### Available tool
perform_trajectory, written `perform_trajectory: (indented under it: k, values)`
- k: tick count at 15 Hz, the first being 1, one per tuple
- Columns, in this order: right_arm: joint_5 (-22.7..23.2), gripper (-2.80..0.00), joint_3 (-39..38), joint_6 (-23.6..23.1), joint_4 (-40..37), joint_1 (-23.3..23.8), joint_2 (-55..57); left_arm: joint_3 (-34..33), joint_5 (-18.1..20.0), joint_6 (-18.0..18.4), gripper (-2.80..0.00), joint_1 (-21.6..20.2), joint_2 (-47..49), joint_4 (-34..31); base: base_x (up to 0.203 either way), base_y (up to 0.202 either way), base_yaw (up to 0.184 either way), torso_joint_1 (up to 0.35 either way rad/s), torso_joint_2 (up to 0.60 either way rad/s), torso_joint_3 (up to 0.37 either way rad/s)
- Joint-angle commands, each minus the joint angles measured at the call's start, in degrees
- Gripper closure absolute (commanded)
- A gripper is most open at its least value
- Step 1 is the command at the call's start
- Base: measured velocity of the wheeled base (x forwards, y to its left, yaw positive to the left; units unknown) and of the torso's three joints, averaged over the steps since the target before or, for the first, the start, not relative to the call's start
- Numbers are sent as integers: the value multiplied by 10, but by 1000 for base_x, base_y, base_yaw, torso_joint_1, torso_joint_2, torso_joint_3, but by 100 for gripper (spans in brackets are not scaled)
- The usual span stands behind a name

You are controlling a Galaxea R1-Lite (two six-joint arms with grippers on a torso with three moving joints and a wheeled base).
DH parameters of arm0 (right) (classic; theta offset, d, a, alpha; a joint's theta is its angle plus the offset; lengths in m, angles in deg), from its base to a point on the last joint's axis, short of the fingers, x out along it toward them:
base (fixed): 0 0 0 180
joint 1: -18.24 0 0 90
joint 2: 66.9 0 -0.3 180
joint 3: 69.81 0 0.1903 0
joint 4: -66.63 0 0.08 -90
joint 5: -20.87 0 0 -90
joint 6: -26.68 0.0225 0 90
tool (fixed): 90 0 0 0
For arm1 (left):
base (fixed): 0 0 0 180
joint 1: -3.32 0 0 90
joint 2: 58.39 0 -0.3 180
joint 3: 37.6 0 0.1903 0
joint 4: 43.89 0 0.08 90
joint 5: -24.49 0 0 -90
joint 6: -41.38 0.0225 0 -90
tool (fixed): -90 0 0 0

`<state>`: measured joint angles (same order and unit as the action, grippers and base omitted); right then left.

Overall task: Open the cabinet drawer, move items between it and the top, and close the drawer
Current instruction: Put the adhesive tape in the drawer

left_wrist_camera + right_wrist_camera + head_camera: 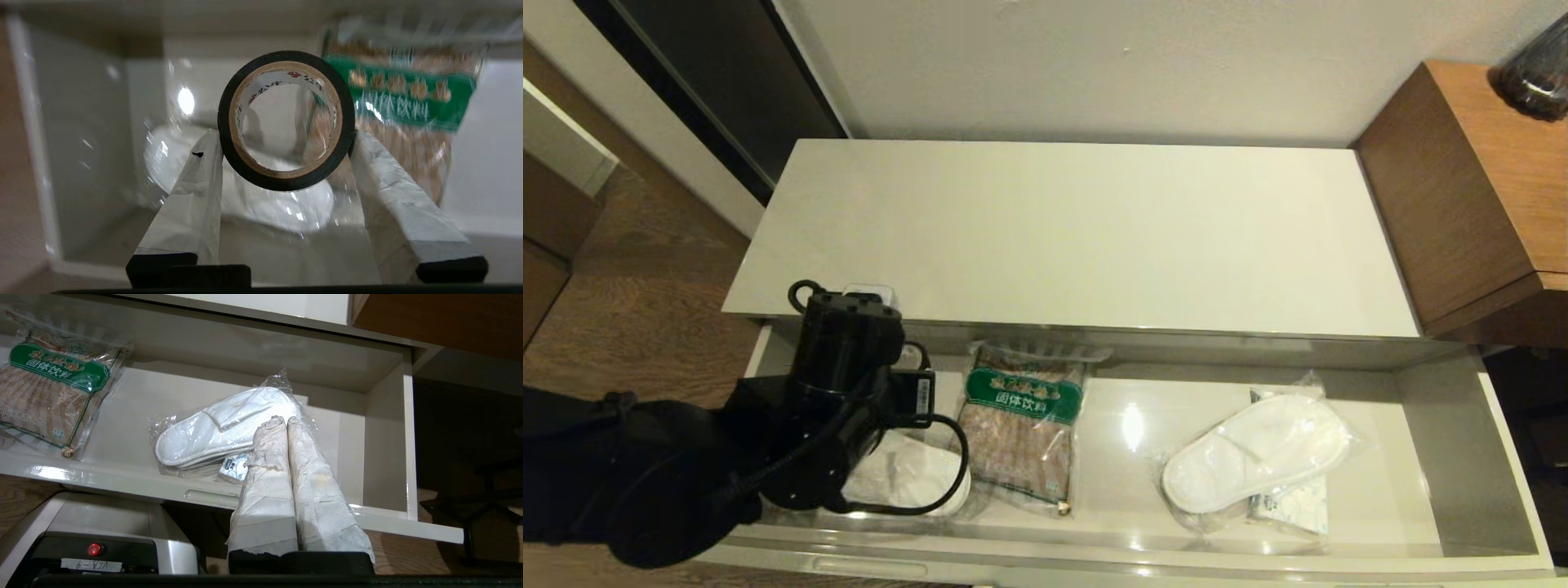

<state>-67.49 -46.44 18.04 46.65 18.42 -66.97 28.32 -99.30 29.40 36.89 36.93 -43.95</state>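
The drawer (1445,457) of the low cabinet stands pulled out under the bare cream top (1078,229). My left arm (841,359) reaches into its left end. There my left gripper (286,136) is shut on the small black tape roll (286,181), held flat above a bagged white slipper pair (261,204) (907,478). A second bagged slipper pair (1258,453) (220,424) lies at the drawer's right, over the flat white packet (1290,502) (233,467). My right gripper (282,421) is shut and empty, low in front of the drawer, out of the head view.
A brown bag with a green label (1021,425) (400,106) lies in the drawer's middle. A brown wooden unit (1462,188) stands right of the cabinet with a dark glass object (1535,73) on it. My base (102,535) sits below the drawer front.
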Motion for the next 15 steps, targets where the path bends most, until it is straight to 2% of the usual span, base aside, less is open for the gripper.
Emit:
perform_trajectory:
  k: [1,3,7,9,12,15]
  values:
    - [0,0,0,-1,0,0,1,-34,23,-41,0,-8,-2,2,0,0,0,0,0,0]
    - [-1,0,0,-1,0,0,1,-48,40,-70,0,-10,16,2,0,0,0,0,0,0]
    - [0,0,0,-1,0,0,1,-56,36,-116,0,-12,99,10,0,0,0,0,0,0]
    - [0,0,0,-1,0,0,1,-57,34,-123,0,-13,143,40,0,0,0,0,0,0]
    - [0,0,0,-1,0,0,1,-54,26,-116,0,-19,189,97,0,0,0,0,0,0]
    - [0,0,0,-1,0,0,1,-7,10,-59,0,-54,288,188,0,0,0,0,0,0]
